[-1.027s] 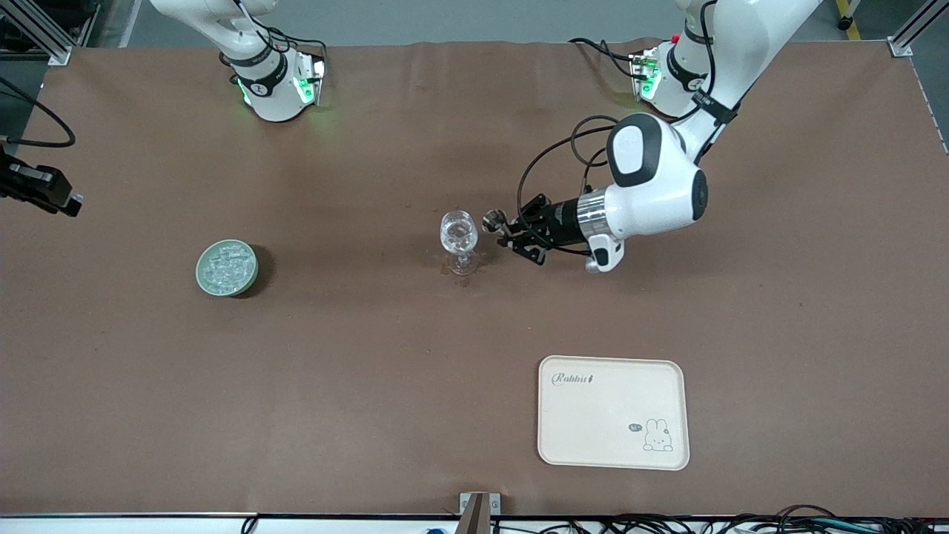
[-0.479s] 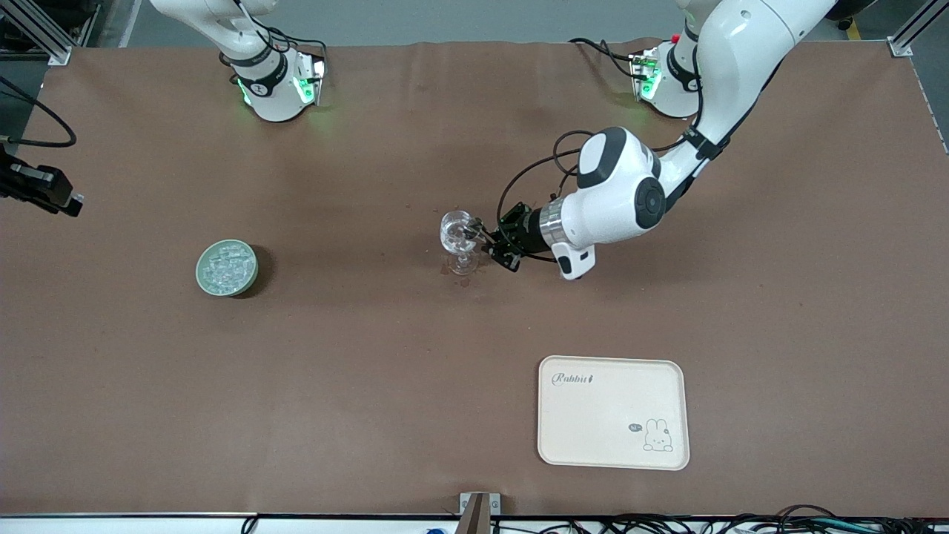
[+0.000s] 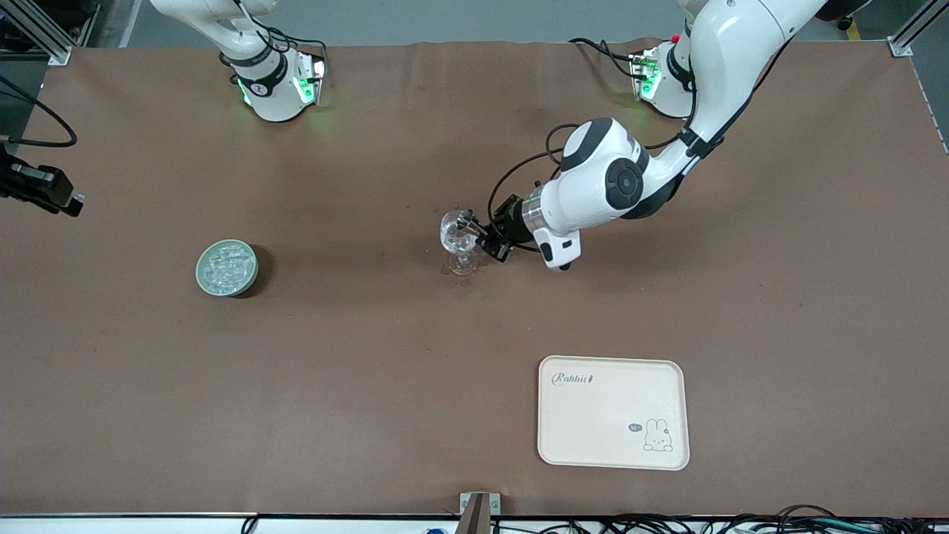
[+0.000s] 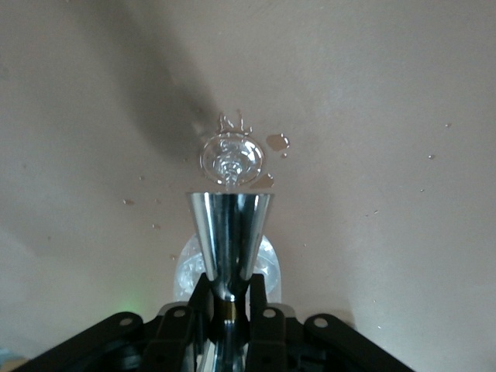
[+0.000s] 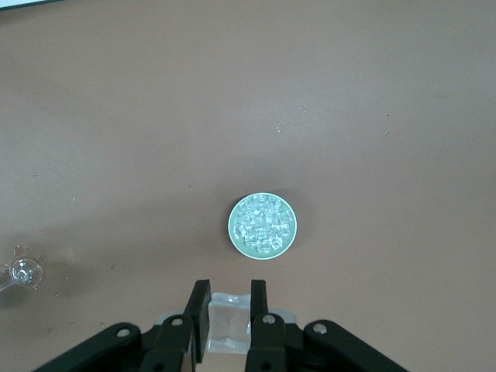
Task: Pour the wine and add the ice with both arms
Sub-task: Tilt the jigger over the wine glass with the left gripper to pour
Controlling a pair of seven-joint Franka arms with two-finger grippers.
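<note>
A clear stemmed glass (image 3: 457,233) (image 4: 231,157) stands mid-table. My left gripper (image 3: 483,237) (image 4: 229,291) is shut on the waist of a shiny metal jigger (image 3: 467,221) (image 4: 230,225), which is tipped with its cone mouth over the glass rim. Of the wine I see only wet drops (image 4: 277,141) on the mat round the glass foot. The ice fills a pale green bowl (image 3: 227,268) (image 5: 262,225) toward the right arm's end. My right gripper (image 5: 229,298) hangs high over the table beside that bowl, shut on one clear ice cube (image 5: 229,322).
A cream tray (image 3: 593,423) with a rabbit print lies nearer the front camera than the glass, toward the left arm's end. The brown mat (image 3: 371,371) covers the whole table. From the right wrist view the glass (image 5: 23,273) is small and far off.
The left arm has swung toward the glass, carrying the jigger from beside it to over its rim. Bowl, glass and tray have stayed put.
</note>
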